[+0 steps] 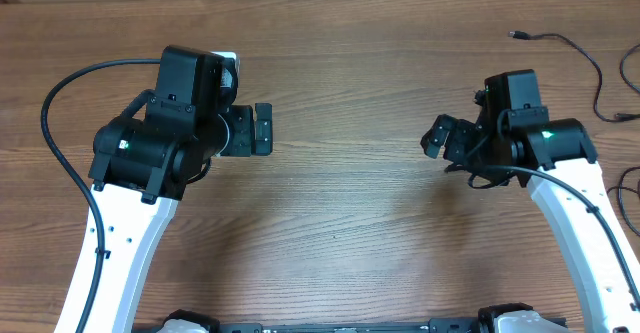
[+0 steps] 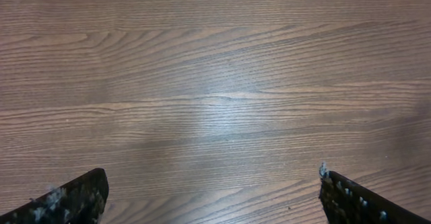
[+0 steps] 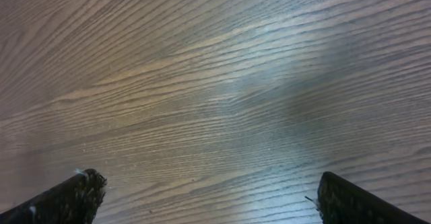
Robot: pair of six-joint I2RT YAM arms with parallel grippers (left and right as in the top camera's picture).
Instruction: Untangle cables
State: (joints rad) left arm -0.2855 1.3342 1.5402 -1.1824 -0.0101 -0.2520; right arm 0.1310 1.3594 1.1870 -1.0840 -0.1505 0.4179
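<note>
Wooden table [image 1: 340,243]: nothing lies on the middle stretch. The left arm [image 1: 140,173] comes in from near left and the right arm [image 1: 570,173] from near right. The two heads face each other across the middle, well apart.

Left gripper [image 1: 264,129]: fingers spread wide, nothing between them. Right gripper [image 1: 438,141]: also spread wide and empty.

The cables [image 1: 560,40]: thin black strands at the far right. One plug end [image 1: 516,35] points left, and its cord runs right and then curls back toward the near side. More loops are cut off by the right edge. They lie beyond and to the right of the right gripper, not touching it. I see no knot in view and cannot tell what lies off frame.

Risks, as I judge them:
- The strands sit at the table's right margin, so a sideways sweep could push them over the edge.
- Thin cord lying flat on wood may slip out from under closing pads.
- The left arm is far off and may not reach them.

Views:
- Only the overhead view shows the cables.
- Both wrist views show bare grain framed by dark fingertips.
- Both wrist views show pale fluff on the pads [image 2: 74,197].
</note>
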